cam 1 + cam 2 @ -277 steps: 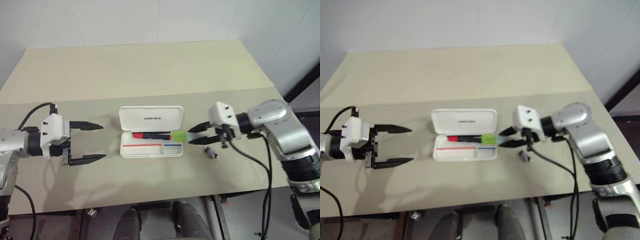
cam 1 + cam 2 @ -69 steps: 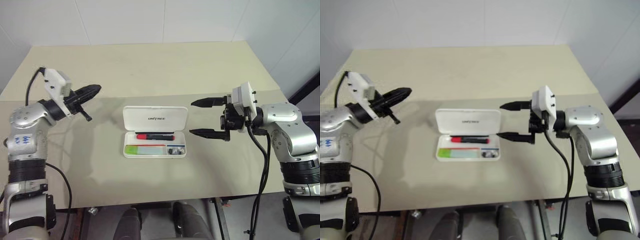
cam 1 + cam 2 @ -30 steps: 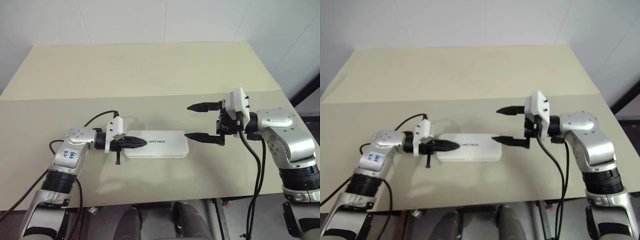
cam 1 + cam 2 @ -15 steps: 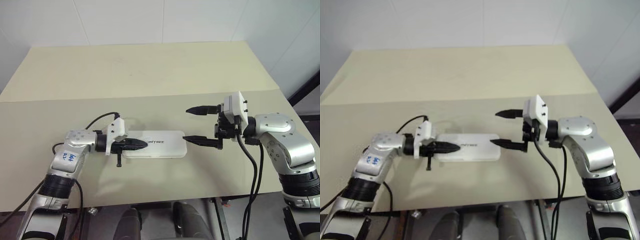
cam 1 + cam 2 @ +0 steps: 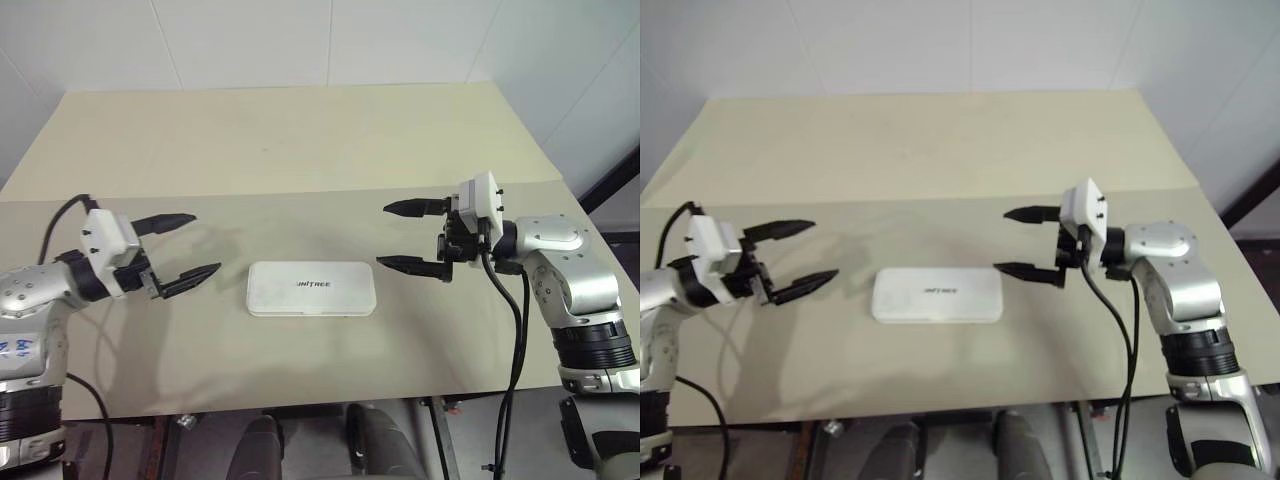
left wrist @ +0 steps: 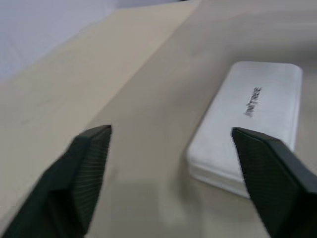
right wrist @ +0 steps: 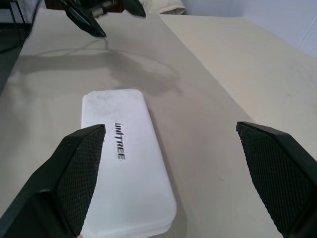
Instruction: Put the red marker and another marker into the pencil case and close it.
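Left eye view, pencil case: the pencil case (image 5: pixel 311 289) lies flat on the table (image 5: pixel 300 150), lid down and shut, the "UNITREE" print facing up. It sits about midway between the two arms.
Left eye view, markers: the red marker and the green one are not visible with the lid down; cannot tell from here where they are.
Left eye view, left gripper: the left gripper (image 5: pixel 180 248) hovers above the table off the case's left end, well apart from it. Fingers spread wide, nothing between them, tips aimed toward the case.
Left eye view, right gripper: the right gripper (image 5: pixel 407 236) hovers off the case's right end, near it but not touching. Fingers wide apart, empty, tips aimed toward the case.
Right eye view: same layout; case (image 5: pixel 937 294) closed and flat, one empty gripper off each end.
Left wrist view, case: the case (image 6: pixel 250 125) lies ahead of the two black fingers (image 6: pixel 81 171), seen from its short end, lid closed, print readable along the top.
Left wrist view, gripper: fingers stand far apart, bare table between them, case clear of both.
Right wrist view, case: the case (image 7: pixel 126 161) lies lengthwise ahead, closed, closer to one finger (image 7: pixel 74 173) than the other.
Right wrist view, gripper: fingers wide apart, nothing held.
Right wrist view, far side: the left gripper (image 7: pixel 106 17) shows beyond the case, its shadow cast on the table.
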Robot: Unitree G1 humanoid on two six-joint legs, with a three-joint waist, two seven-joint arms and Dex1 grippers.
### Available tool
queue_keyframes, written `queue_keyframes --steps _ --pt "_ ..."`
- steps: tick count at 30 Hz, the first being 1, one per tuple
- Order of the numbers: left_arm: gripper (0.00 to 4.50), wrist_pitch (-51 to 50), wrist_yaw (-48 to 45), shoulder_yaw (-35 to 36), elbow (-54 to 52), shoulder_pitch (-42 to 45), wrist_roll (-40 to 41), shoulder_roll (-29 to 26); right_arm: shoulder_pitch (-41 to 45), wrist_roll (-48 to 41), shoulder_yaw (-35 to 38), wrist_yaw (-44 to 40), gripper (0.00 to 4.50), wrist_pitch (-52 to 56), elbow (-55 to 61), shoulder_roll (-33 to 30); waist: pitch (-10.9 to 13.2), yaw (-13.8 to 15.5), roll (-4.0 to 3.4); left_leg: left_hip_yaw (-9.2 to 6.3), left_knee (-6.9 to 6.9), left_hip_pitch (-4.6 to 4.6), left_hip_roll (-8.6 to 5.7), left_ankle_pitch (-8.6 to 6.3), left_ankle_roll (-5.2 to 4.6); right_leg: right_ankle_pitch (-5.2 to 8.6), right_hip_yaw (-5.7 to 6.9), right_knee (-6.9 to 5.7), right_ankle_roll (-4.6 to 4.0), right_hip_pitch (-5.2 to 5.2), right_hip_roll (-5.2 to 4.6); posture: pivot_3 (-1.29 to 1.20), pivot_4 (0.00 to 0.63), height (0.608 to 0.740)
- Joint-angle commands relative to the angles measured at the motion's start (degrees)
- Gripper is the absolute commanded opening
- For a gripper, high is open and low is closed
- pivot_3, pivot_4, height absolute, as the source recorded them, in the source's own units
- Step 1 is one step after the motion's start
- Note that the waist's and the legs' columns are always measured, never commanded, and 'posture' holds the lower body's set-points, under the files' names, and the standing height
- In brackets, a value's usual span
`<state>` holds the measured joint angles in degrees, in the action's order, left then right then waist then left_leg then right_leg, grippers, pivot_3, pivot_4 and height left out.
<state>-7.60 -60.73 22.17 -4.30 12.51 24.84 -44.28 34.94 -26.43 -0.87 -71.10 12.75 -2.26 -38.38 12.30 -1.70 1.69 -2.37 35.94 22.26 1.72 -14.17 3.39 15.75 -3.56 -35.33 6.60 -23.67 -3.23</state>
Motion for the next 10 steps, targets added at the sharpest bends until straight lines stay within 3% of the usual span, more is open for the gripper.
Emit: queue_keyframes --steps 1,10 --pt "4.48 -2.0 1.4 2.9 -3.6 -0.9 2.8 -1.7 -0.1 0.4 3.1 -1.7 4.5 -3.1 -1.1 -2.6 0.0 0.2 -0.01 0.0 0.0 0.02 -0.01 0.0 0.0 0.0 0.02 0.02 0.0 0.0 -0.01 0.0 0.15 0.74" --pt "4.48 -5.7 1.7 4.9 -5.8 -4.6 4.8 -4.1 -3.3 3.4 5.2 -3.4 4.5 -10.0 -5.6 -6.5 0.0 -0.2 -0.02 0.04 -0.08 0.01 0.0 -0.02 -0.01 0.01 0.01 0.09 -0.01 -0.02 -0.01 0.0 0.15 0.74"
